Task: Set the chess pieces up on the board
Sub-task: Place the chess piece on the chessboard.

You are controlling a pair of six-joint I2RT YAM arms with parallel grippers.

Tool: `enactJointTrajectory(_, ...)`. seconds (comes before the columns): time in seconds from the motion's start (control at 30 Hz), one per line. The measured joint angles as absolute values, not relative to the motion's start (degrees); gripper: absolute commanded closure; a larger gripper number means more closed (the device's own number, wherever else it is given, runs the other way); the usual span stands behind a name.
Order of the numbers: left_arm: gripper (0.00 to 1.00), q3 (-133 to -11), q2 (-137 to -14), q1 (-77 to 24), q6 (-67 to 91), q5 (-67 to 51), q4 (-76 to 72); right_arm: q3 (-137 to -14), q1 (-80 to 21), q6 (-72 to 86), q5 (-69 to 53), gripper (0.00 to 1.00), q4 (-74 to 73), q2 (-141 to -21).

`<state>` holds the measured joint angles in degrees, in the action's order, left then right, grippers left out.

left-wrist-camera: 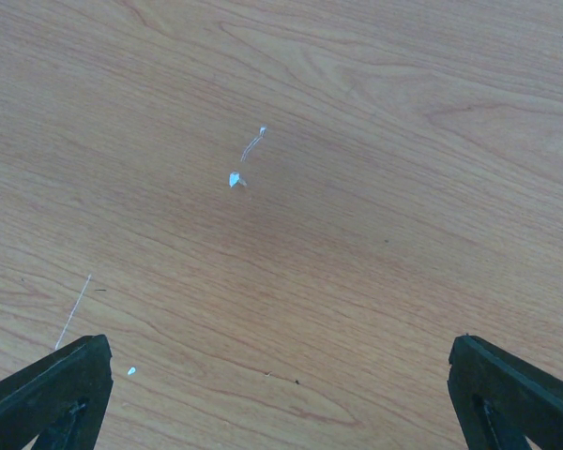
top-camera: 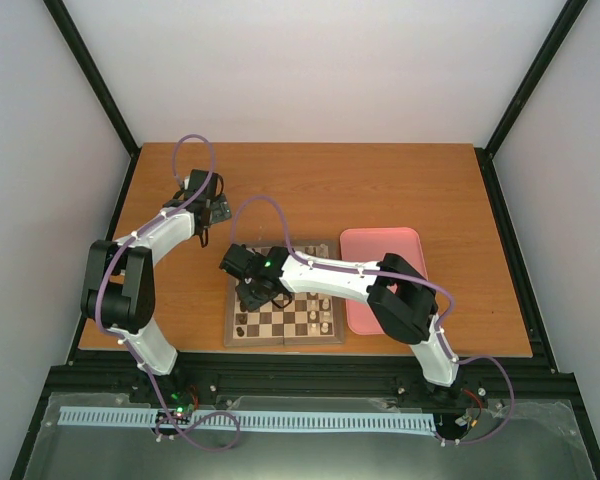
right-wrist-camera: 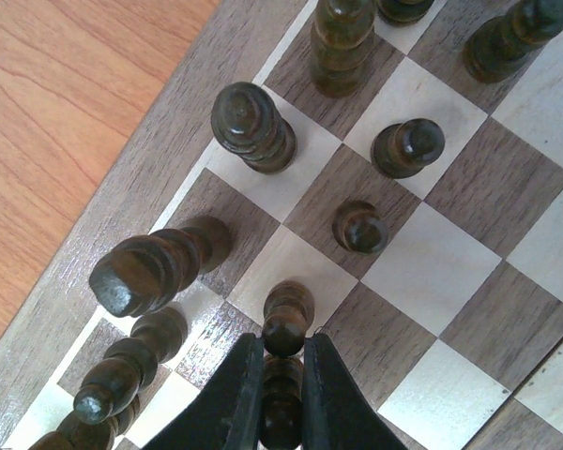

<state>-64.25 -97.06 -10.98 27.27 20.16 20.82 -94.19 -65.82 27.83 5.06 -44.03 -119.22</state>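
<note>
Between the fingers of the right gripper (right-wrist-camera: 283, 349) a dark piece (right-wrist-camera: 287, 321) is sitting clamped. The jaws are standing almost fully closed on its stem, and its round head is poking out past the fingertips. Gripper and piece are hanging over the board (right-wrist-camera: 469, 187), close to its bordered edge. Whether the base is touching a square cannot be told.

Other dark pieces are crowding around it. A small pawn (right-wrist-camera: 361, 227) is standing one square ahead and a second pawn (right-wrist-camera: 408, 147) just beyond. A taller piece (right-wrist-camera: 253, 127) is standing by the border, and a leaning one (right-wrist-camera: 145, 272) is sitting just left of the fingers.

From above, white pieces (top-camera: 315, 318) are standing on the board's right side, and the right arm is reaching across the board, hiding some squares. A pink tray (top-camera: 380, 262) is lying just beside the board's right edge.

Well apart at far left, the left gripper (left-wrist-camera: 281, 375) is hanging over bare table (left-wrist-camera: 357, 141), jaws spread wide and gripping nothing.
</note>
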Motion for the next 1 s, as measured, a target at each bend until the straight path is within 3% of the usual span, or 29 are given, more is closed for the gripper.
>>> enactJointTrajectory(0.63,0.0,-64.2,-97.1,-11.0,27.3,20.1,20.8,-94.2,-67.6,27.9,3.9,0.97,-44.1,-119.2)
enactJointTrajectory(1.0,0.0,-64.2,-97.1,-11.0,27.3,20.1,20.8,-94.2,-67.6,27.9,9.0,0.97,-44.4,-119.2)
